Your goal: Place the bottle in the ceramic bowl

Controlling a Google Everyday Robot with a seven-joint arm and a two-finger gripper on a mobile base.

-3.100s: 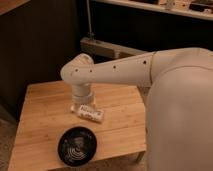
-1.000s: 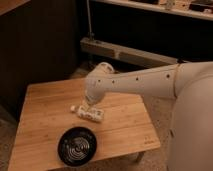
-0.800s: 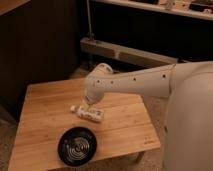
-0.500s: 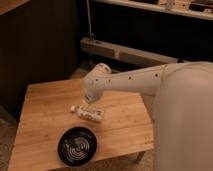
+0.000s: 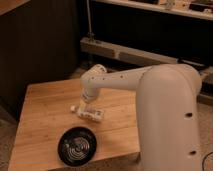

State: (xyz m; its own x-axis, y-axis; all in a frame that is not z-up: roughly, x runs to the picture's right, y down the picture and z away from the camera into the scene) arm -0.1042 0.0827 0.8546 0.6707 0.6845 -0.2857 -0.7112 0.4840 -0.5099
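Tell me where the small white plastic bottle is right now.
In the camera view, the small white plastic bottle lies on its side near the middle of the wooden table, just beyond the round black ceramic bowl, with the gripper directly over it.

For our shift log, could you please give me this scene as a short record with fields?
surface: light wooden table
bottle: small white plastic bottle with a printed label, lying on its side on the table, cap end towards the picture's left
bowl: round black glossy ceramic bowl with pale rings inside, near the table's front edge, apart from the bottle
pincer: pincer on the white arm, down at the bottle, just above it
task state: bottle not yet in the bowl
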